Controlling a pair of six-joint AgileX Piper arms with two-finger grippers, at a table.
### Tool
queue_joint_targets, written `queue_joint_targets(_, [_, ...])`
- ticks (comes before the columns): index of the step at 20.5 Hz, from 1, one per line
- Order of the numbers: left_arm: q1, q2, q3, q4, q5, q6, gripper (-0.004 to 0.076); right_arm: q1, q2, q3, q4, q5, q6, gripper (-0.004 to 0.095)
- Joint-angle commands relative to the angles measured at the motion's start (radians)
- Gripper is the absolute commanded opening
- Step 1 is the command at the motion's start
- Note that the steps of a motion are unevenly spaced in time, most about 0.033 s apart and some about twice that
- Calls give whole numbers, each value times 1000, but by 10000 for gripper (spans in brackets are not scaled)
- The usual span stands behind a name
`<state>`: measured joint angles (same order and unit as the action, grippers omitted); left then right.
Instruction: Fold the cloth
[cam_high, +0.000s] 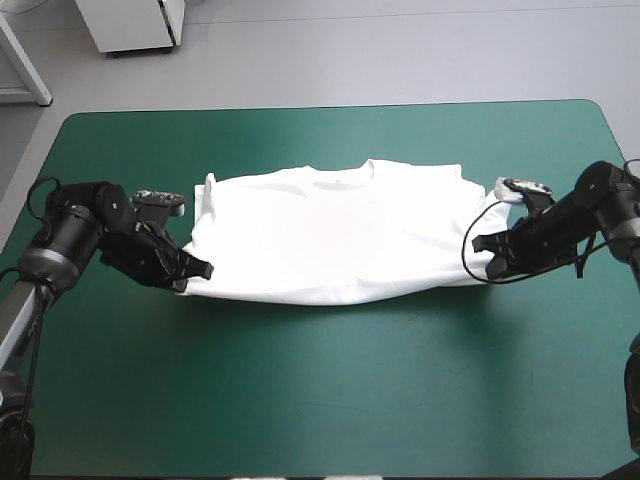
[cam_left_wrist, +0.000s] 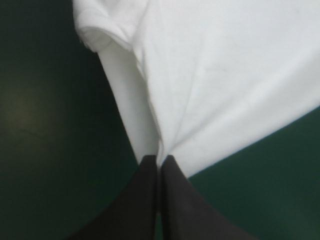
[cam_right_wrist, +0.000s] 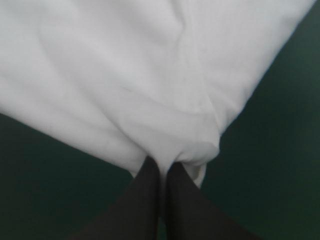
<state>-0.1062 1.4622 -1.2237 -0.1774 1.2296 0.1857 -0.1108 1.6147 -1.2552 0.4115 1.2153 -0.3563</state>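
Note:
The white T-shirt lies spread across the middle of the teal-green table, collar toward the far edge, its near hem lifted slightly off the cover. My left gripper is shut on the T-shirt at its near left corner. In the left wrist view the cloth fans out from my left gripper, and a sleeve shows ahead. My right gripper is shut on the T-shirt at its near right corner. The right wrist view shows a bunched fold of the T-shirt pinched at my right gripper.
Bare teal-green cover stretches between the shirt and the table's near edge. Strips of cover also show beyond the collar and at both sides of the shirt.

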Motion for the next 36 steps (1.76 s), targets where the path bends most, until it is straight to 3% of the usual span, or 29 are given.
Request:
queue_joint_targets(1, [0, -51, 83, -16, 54, 0, -9, -1, -81, 61, -57, 1, -8, -15])
queue_joint_targets(7, [0, -51, 146, -14, 45, 2, -8, -1, -83, 88, -91, 1, 19, -12])
queue_joint_targets(9, [0, -51, 146, -9, 50, 4, -3, -1, -83, 88, -91, 1, 23, 43])
queue_joint_targets(11, [0, -52, 147, -9, 59, 9, 53, -1, -83, 88, -73, 3, 32, 188])
queue_joint_targets(14, [0, -79, 149, -9, 59, 9, 278, -1, -115, 90, -96, 5, 87, 570])
queue_joint_targets(16, [0, -101, 151, -9, 59, 6, 391, -1, -136, 90, -122, 5, 114, 673])
queue_joint_targets(19, [0, -160, 151, -2, 61, -14, 473, -1, -177, 96, -132, 5, 135, 669])
queue_joint_targets(22, [0, -338, 156, 38, 61, -60, 473, -1, -290, 127, -134, 3, 152, 624])
queue_joint_targets(24, [0, -364, 187, 74, 61, -74, 473, 20, -325, 153, -161, 3, 152, 619])
queue_joint_targets(27, [0, -309, 265, 91, 38, -78, 473, 64, -328, 177, -217, 1, 165, 619])
queue_joint_targets(29, [0, -256, 307, 48, -65, -73, 473, 73, -321, 184, -227, -16, 170, 619])
queue_joint_targets(36, [0, -119, 307, -20, -203, -56, 473, 75, -295, 193, -225, -42, 166, 619])
